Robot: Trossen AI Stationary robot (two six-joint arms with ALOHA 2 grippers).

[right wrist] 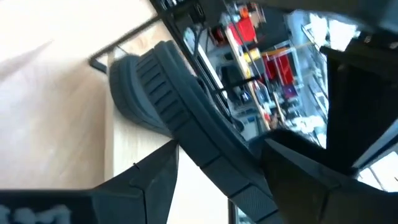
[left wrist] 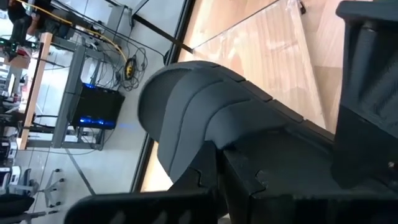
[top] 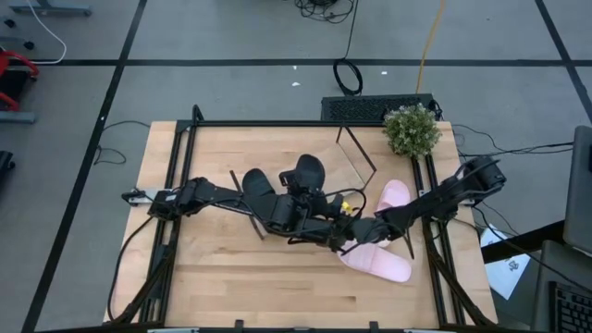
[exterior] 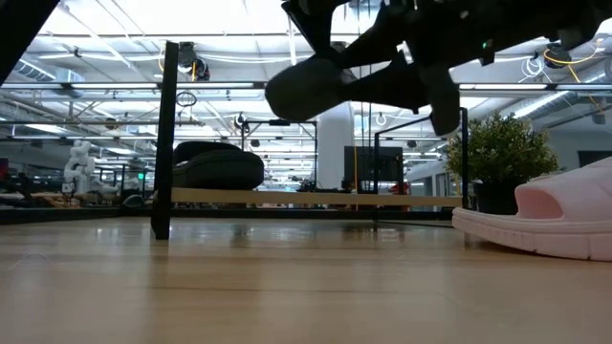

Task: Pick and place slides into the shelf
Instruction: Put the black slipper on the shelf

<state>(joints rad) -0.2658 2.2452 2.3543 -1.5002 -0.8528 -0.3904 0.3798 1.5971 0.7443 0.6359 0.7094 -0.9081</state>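
Note:
One black slide (top: 253, 182) (exterior: 216, 166) rests sole down on the shelf (top: 359, 153) (exterior: 287, 198). A second black slide (top: 306, 171) (exterior: 316, 86) is in the air above the shelf board, and both grippers meet at it. My left gripper (top: 294, 211) reaches in from the table's left and my right gripper (top: 329, 228) from the right; the left is shut on this slide, the right still closing. Two pale pink slides (top: 390, 197) (top: 375, 260) lie on the tabletop to the shelf's right; one shows in the low view (exterior: 550, 220). My left gripper holds the raised black slide at the end behind its wide strap (left wrist: 205, 118); the fingers (left wrist: 249, 180) close on it from the table's left. The slide is lifted clear, its free end pointing toward the far edge. My right gripper is closing on the same slide's ribbed sole edge (right wrist: 205, 149) between its two fingers (right wrist: 149, 180), coming from the table's right and lying across the sole. In this view the slide runs slantwise through the gap, clear of the board.
A small potted plant (top: 412, 128) (exterior: 502, 153) stands at the table's far right corner, behind the shelf's right post (exterior: 466, 162). The shelf's left post (exterior: 166, 143) rises near the resting black slide. Bare tabletop (top: 240, 277) stretches along the near edge.

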